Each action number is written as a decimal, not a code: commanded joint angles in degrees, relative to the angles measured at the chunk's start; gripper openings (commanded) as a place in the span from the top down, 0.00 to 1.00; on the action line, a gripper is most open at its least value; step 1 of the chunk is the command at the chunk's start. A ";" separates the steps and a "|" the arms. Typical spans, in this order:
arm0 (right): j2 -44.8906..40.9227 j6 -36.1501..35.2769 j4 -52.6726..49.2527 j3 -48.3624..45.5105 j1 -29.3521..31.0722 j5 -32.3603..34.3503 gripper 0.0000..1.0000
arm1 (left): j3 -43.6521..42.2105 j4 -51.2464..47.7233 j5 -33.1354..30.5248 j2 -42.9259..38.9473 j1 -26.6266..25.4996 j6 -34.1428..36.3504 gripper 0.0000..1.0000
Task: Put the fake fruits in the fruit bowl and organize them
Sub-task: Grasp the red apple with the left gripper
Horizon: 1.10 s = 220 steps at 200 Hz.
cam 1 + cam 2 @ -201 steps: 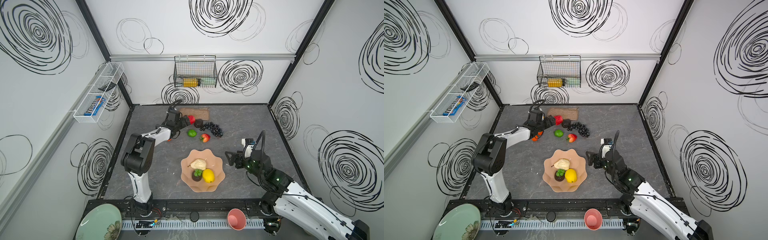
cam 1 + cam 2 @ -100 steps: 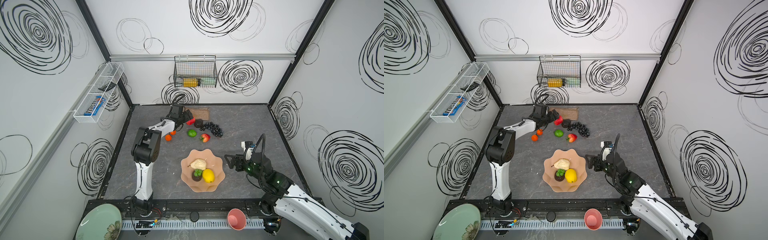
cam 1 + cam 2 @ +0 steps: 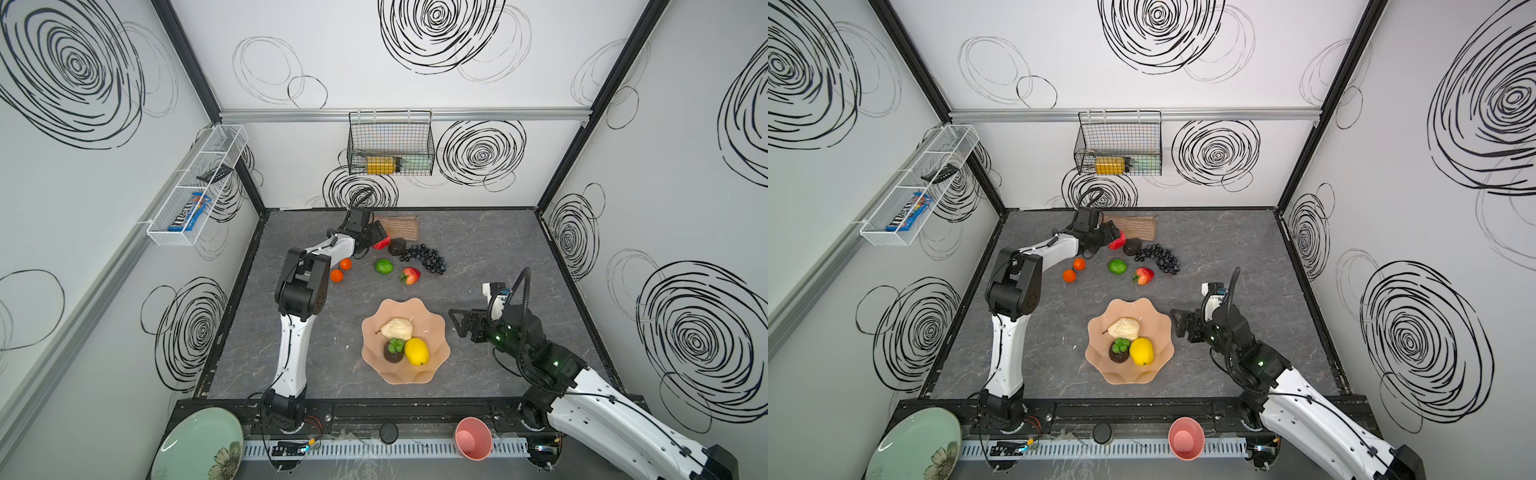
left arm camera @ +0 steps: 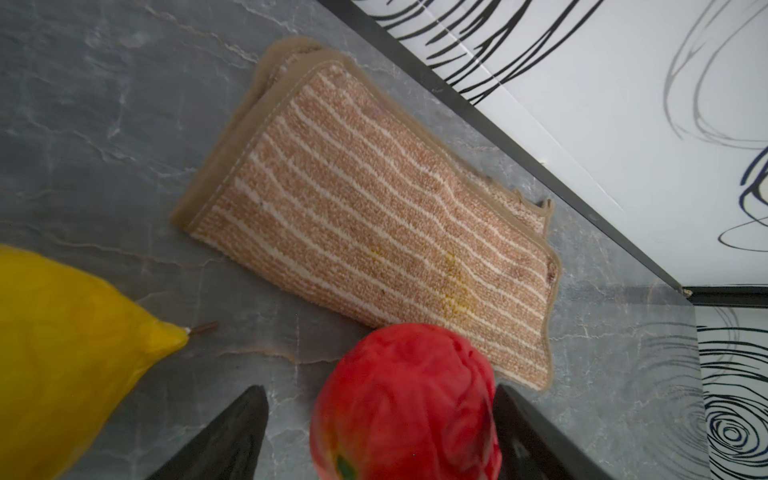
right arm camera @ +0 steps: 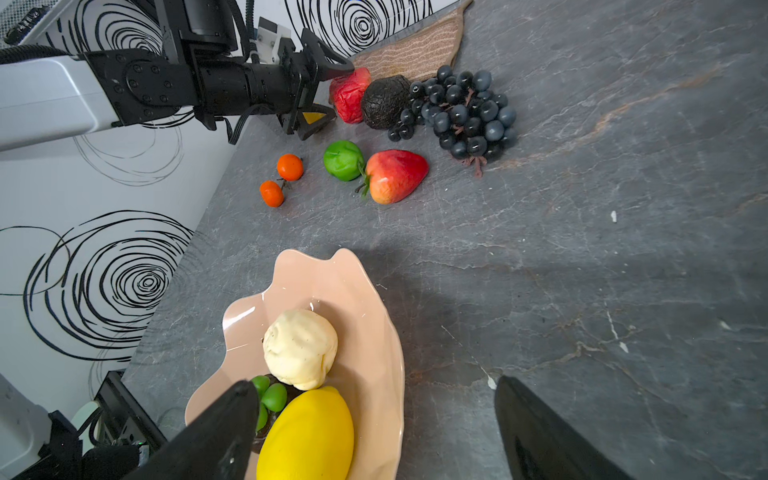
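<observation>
1. A tan woven mat [image 3: 401, 227] lies folded on the far part of the table, close to the back wall and left of centre. The left wrist view shows pale stripes, beige edging and a yellowish mark [image 4: 451, 282].
2. The grey marbled tabletop [image 3: 478, 232] has a black frame around it.
3. A black wire basket [image 3: 390, 129] hangs on the far wall and holds a yellow object [image 3: 381, 165].
4. A white wire shelf [image 3: 174, 226] on the left wall holds a blue candy packet [image 3: 189, 212] and, farther back, a black item [image 3: 214, 173].
5. A pale green floral plate [image 3: 187, 432] sits at the near left, off the table.
6. A small pink cup [image 3: 473, 438] stands at the near edge, right of centre, by a white slotted strip [image 3: 374, 449].
7. The white walls carry black swirls [image 3: 436, 25].
</observation>
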 commanded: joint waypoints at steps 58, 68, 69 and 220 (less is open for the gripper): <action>1.90 -0.43 2.07 -0.59 -0.55 -0.44 0.07 | 0.80 -1.64 2.22 2.38 -0.07 -0.69 0.21; 2.09 -0.60 1.92 -0.50 -0.64 -0.37 0.07 | 0.15 -1.38 2.05 1.97 -0.16 -0.68 0.23; 2.09 -0.66 1.95 -0.50 -0.64 -0.36 0.07 | 0.08 -1.38 2.06 1.91 -0.16 -0.68 0.23; 4.97 0.49 3.51 1.03 -1.21 -2.32 0.07 | -32.95 23.84 0.67 -28.20 1.18 -3.94 0.39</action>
